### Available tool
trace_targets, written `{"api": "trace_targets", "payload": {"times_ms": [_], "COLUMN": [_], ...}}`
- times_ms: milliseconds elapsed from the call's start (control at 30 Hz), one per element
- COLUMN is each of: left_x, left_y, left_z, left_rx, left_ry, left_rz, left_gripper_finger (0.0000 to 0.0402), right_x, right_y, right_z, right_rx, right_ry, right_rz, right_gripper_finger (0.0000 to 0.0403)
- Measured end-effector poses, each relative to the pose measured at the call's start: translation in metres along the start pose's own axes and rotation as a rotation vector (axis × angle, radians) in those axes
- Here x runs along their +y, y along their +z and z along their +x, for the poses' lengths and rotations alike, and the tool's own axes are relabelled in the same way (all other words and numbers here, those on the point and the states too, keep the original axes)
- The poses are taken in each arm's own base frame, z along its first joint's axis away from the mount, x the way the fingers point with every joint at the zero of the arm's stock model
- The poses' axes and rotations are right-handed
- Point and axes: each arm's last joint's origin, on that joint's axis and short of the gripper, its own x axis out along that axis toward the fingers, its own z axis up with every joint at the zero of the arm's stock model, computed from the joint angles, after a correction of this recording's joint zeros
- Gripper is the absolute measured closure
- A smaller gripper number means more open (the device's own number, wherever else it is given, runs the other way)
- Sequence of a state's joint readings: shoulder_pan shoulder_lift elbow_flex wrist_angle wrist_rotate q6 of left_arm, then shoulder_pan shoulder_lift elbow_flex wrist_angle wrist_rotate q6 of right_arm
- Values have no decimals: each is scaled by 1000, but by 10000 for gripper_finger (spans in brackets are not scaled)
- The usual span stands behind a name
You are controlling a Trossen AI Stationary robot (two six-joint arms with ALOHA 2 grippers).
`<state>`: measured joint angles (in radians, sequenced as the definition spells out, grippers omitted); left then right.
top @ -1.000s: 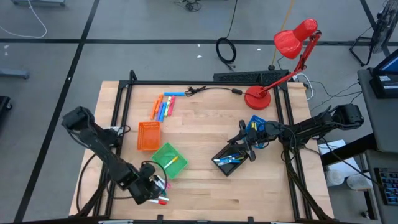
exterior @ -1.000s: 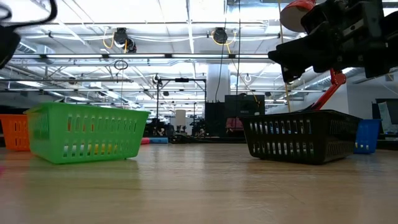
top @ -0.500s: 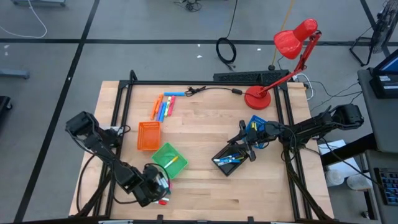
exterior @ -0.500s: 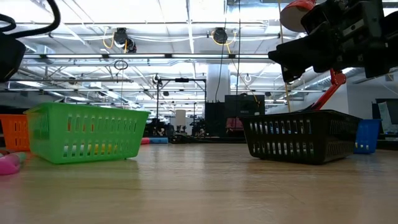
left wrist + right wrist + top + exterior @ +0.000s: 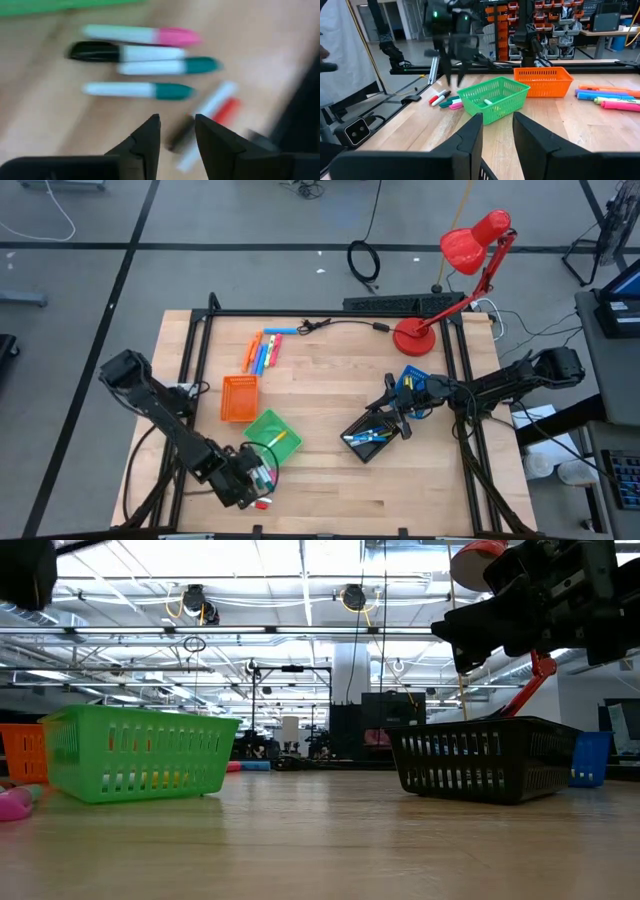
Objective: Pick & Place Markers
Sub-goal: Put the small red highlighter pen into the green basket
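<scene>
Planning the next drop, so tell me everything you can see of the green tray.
The green tray is a small square basket of what looks like plastic, with slotted walls and an open top. It sits flat on the wooden table, turned diagonally, just below the orange tray, apparently not touching it. A white marker with a yellow cap lies inside. The left claw hovers near its front corner, over loose markers.

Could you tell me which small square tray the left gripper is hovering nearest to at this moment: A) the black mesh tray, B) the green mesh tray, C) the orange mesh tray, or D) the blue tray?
B: in the high view the left gripper hangs over short white-barrelled markers just beside the green mesh tray.
</scene>
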<state>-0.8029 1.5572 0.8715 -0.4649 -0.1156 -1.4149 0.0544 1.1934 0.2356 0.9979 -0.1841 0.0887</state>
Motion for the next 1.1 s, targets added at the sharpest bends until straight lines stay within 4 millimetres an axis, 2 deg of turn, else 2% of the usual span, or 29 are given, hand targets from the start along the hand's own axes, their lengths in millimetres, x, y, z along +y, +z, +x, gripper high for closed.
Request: {"api": "trace_targets", "payload": {"times_ms": [67, 167, 267, 367, 500, 633, 767, 900, 1100], "left_x": [-12, -43, -69, -93, -107, -101, -99, -103, -103], "left_y": [8, 26, 43, 57, 60, 42, 23, 10, 5], "left_z": [-11, -36, -53, -55, -38, -5, 20, 28, 27], "left_rx": [-25, -162, -254, -237, -63, 99, 209, 207, 203], "left_ry": [-132, -287, -271, -157, 61, 213, 265, 251, 264], "left_rz": [31, 158, 286, 404, 535, 547, 511, 526, 525], "left_gripper_finger": [275, 275, 275, 275, 275, 275, 275, 275, 275], "right_x": [0, 0, 0, 0, 0, 0, 0, 0, 0], "right_y": [0, 1, 1, 2, 2, 2, 2, 2, 1], "right_z": [0, 0, 0, 0, 0, 0, 0, 0, 0], "right_rx": [0, -8, -12, -17, -21, -21, -19, -20, -13], "right_ry": [0, 1, 1, 2, 2, 2, 2, 2, 4], "right_rz": [1, 3, 7, 20, 19, 19, 19, 1, 25], "right_gripper_finger": [310, 310, 310, 310, 310, 310, 310, 310, 310]}}
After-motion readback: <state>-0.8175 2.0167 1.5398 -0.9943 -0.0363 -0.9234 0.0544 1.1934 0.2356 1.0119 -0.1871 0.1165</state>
